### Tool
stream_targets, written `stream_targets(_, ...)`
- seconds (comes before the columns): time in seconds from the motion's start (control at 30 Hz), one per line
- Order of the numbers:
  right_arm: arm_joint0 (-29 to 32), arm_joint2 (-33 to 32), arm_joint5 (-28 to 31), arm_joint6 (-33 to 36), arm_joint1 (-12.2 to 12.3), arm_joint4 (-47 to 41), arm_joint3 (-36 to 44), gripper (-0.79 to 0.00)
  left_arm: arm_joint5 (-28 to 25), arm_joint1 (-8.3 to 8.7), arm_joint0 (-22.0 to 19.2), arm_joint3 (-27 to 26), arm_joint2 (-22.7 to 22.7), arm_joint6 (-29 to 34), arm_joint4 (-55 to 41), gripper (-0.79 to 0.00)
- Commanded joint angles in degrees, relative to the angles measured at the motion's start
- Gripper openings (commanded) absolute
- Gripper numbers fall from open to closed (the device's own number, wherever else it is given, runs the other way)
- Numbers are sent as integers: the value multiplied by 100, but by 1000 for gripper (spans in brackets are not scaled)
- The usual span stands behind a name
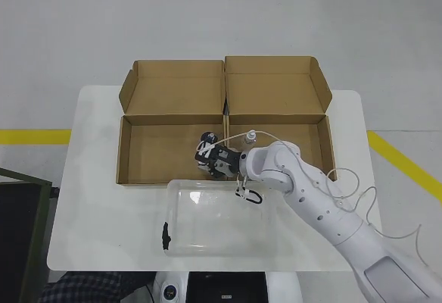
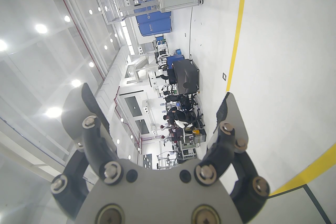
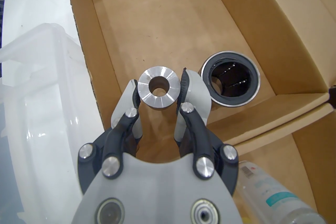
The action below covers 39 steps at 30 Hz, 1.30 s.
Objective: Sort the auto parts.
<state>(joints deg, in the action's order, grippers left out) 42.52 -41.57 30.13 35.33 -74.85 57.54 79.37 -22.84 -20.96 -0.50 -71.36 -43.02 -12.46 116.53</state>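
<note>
The right jaws clamp a bush by its outer wall, inside the left box, at its 4 o'clock corner. It looks like solid machined steel, bright and smooth: probably heavy, rigid and slippery, so a mid-wall hold suits it. A bearing, steel-shelled with a dark bore, stands just beside it. The left jaws are released, holding nothing.

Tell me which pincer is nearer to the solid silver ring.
Right. The right pincer is closed on the silver ring, holding it within the cardboard box. The left pincer is open and points out at the room, away from the ring.
</note>
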Motion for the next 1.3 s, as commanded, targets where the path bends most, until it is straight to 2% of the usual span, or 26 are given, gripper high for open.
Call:
stream_targets(0.0, -1, 0, -8, 24, -8, 7, 4, -566, 0, 0, 0, 0, 0, 0, 0, 0)
stream_targets(0.27, 15, 10, -36, 151, -38, 20, 15, -493, 0, 0, 0, 0, 0, 0, 0, 0)
stream_targets(0.4, 23, 12, -38, 175, -54, 23, 62, -489, 0, 0, 0, 0, 0, 0, 0, 0)
stream_targets(0.73, 290, -339, 2, -78, 36, 147, 771, -456, 0, 0, 0, 0, 0, 0, 0, 0)
stream_targets(0.9, 809, -758, 45, -403, 186, 374, 1445, -440, 0, 0, 0, 0, 0, 0, 0, 0)
stream_targets(1.1, 1825, -1433, 238, -1055, 430, 910, 2340, -409, 0, 0, 0, 0, 0, 0, 0, 0)
stream_targets(1.13, 2028, -1561, 234, -1160, 470, 999, 2491, -397, 0, 0, 0, 0, 0, 0, 0, 0)
stream_targets(1.17, 2234, -1712, 207, -1278, 510, 1086, 2634, -296, 0, 0, 0, 0, 0, 0, 0, 0)
stream_targets(1.2, 2449, -1880, 166, -1363, 554, 1229, 2776, -268, 0, 0, 0, 0, 0, 0, 0, 0)
stream_targets(1.27, 2895, -2206, 113, -1574, 636, 1460, 3065, -262, 0, 0, 0, 0, 0, 0, 0, 0)
